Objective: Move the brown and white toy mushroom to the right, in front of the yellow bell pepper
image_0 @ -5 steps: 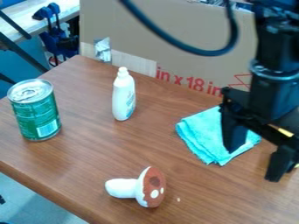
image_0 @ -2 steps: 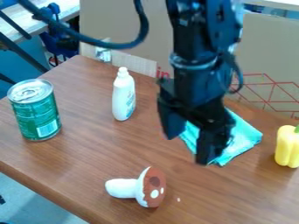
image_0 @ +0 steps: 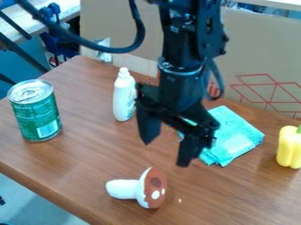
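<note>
One black two-finger gripper (image_0: 165, 152) hangs over the middle of a brown wooden table (image_0: 88, 162), its fingers spread apart with bare wood visible between them and nothing pinched. The single arm comes down from the top edge.

A toy mushroom (image_0: 138, 189) lies on its side on the near part of the table, below the gripper in the view and a little to the left of its tips, apart from them. Its long axis runs roughly left to right: the white stem points left, and the reddish-brown cap with white spots faces right. The line between the two fingertips slants down to the right, so it does not quite match the stem. How high the tips are above the table, I cannot tell.

A folded turquoise cloth (image_0: 235, 138) lies to the gripper's right, partly hidden by it; whether they touch is unclear. Beyond the gripper to the left, a white bottle (image_0: 124, 99) stands upright. A green-labelled can (image_0: 38, 112) stands at far left, and a yellow bell pepper (image_0: 288, 148) at the right edge. Cardboard (image_0: 247, 48) rises behind the table.
</note>
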Robot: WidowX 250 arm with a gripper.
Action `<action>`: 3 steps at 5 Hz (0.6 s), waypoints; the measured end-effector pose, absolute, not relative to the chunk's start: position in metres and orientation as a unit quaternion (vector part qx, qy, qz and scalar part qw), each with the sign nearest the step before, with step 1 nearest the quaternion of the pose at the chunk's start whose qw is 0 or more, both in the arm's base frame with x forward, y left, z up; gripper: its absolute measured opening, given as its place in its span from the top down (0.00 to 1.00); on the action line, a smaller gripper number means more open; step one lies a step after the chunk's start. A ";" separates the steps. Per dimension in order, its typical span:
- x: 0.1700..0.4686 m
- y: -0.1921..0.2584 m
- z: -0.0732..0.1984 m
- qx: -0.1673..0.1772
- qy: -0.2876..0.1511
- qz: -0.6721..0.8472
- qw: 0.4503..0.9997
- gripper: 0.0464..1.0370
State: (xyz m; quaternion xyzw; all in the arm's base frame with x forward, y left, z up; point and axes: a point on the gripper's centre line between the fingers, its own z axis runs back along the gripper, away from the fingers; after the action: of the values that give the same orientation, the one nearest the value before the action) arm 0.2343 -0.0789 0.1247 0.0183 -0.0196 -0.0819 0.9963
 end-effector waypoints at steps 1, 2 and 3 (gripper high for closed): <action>0.227 -0.068 0.120 0.030 0.004 -0.047 0.998 0.04; 0.220 -0.057 0.107 0.014 -0.004 -0.039 0.999 0.04; 0.216 -0.047 0.093 -0.024 -0.049 -0.051 0.997 0.04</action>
State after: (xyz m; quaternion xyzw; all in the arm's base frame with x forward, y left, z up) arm 0.2165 -0.0469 0.0929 -0.0243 -0.0487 -0.0508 0.9972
